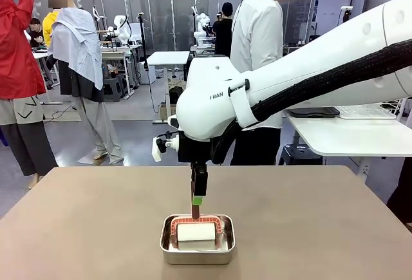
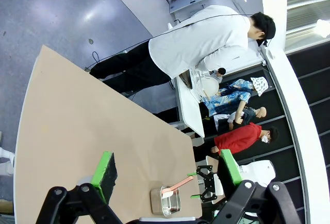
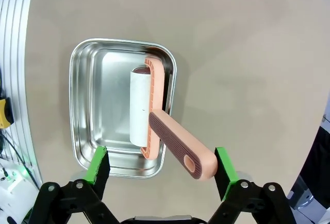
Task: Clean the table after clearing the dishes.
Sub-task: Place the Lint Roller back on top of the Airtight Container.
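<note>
The beige-brown table (image 1: pixel 322 228) carries a small steel pan (image 1: pixel 196 254) near its front edge. In the pan lies a lint roller (image 3: pixel 142 105) with a white roll and a salmon handle (image 3: pixel 178 144) that slants up over the rim. My right gripper (image 3: pixel 161 157) hangs straight above the pan, open, and the handle's end sits between its green pads without being clamped. My left gripper (image 2: pixel 166 159) is open and holds nothing, high above the table (image 2: pixel 77 131), pointing nearly level out across the table, with the pan (image 2: pixel 157 203) and the right gripper (image 2: pixel 206 183) low in its view. The dishes are out of view.
A person in a white shirt (image 1: pixel 257 35) stands beyond the table's far edge, turned toward a white-topped table (image 1: pixel 347 135) at the right. Bare tabletop surrounds the pan on all sides. Other people stand farther back on the left.
</note>
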`<state>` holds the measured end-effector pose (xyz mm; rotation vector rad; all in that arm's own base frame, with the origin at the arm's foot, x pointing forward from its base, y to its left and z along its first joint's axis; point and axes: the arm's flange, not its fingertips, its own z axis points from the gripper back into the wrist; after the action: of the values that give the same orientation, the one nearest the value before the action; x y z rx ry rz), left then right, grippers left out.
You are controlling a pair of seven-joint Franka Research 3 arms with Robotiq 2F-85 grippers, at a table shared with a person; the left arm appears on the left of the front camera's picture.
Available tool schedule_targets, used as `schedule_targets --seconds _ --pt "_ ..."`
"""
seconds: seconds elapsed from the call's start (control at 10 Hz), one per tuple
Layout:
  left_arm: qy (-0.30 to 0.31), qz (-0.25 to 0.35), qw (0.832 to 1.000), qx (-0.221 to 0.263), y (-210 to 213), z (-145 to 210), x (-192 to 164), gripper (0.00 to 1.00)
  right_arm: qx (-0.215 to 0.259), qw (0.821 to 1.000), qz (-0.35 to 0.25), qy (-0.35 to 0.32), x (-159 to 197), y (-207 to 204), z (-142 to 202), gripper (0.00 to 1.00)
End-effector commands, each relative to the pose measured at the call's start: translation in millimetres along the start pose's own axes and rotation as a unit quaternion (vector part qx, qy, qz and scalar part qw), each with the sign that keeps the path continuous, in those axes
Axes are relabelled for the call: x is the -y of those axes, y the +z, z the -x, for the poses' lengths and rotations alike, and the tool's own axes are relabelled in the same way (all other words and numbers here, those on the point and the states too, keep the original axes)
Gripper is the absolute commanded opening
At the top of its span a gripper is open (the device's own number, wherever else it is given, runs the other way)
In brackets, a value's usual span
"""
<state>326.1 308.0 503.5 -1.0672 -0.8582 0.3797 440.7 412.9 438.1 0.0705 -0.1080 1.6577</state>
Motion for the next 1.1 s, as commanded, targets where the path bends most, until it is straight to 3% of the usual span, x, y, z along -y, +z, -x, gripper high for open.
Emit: schedule_targets --seconds 0.0,1.0 --pt "-0.002 0.005 1.0 -0.002 3.6 -3.2 2.9 1.0 -0.005 1.0 0.012 -0.006 -5.5 2.3 0.9 1.0" --pt "-0.002 0.005 1.0 -0.002 3.6 -3.2 2.9 1.0 0.0 1.0 0.0 0.0 0.0 0.0 0.0 1.0"
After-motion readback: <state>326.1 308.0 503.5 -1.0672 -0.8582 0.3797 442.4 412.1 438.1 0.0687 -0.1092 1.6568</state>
